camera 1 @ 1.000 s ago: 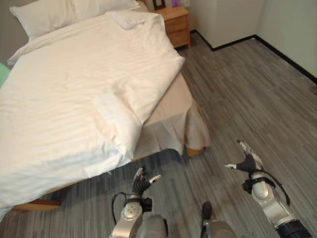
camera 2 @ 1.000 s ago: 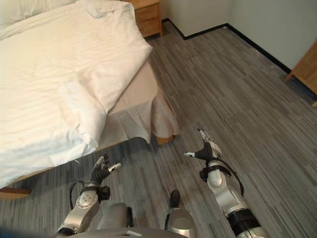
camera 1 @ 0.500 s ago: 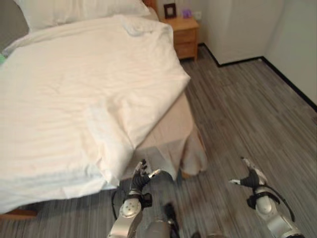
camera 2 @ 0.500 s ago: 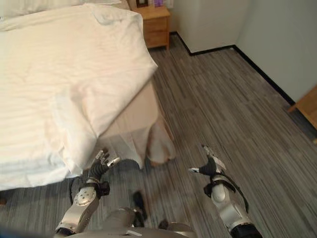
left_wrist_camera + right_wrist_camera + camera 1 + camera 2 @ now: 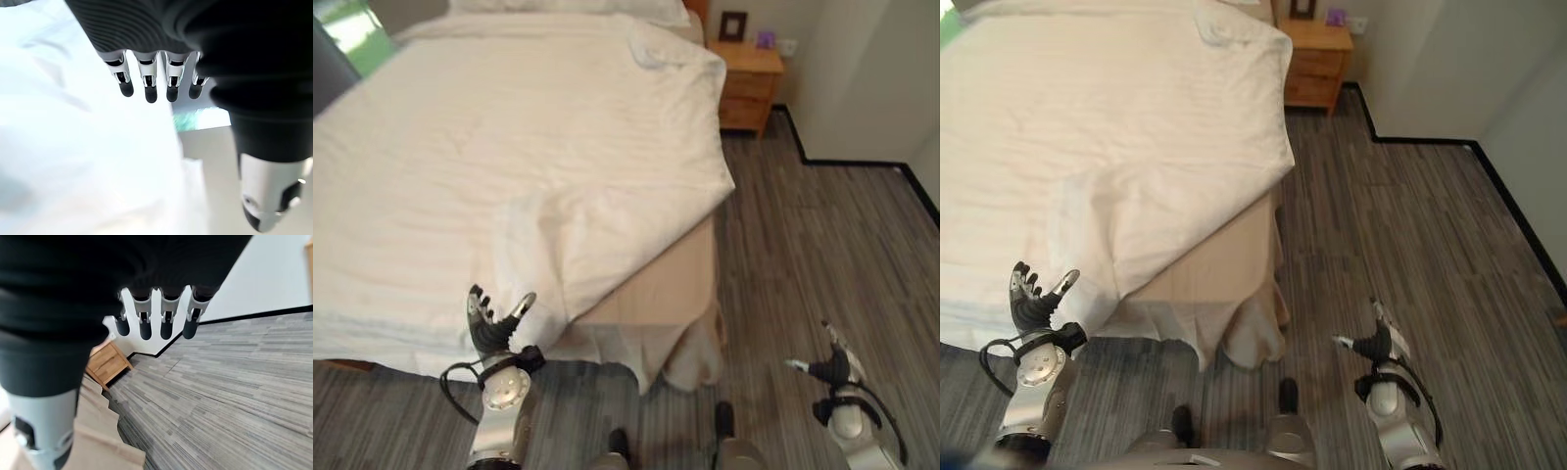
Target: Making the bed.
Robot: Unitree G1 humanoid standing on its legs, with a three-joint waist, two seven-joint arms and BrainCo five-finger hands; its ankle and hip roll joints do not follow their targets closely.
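Observation:
A white duvet covers the bed, lying askew with its near right corner pulled up, so the beige sheet and its skirt show at the bed's corner. A small fold of duvet sticks up near the foot edge. White pillows lie at the head. My left hand is raised by the foot edge of the duvet, open and holding nothing; its fingers hang straight before the white cloth. My right hand hovers open over the floor, right of the bed, with fingers straight.
A wooden nightstand stands at the bed's far right, with a small picture frame and a purple object on it. Grey striped floor runs along the bed's right side to a white wall with black skirting.
The camera has swung and moved closer to the bed's foot. My left hand has risen toward the duvet's foot edge. The right hand stays low over the floor.

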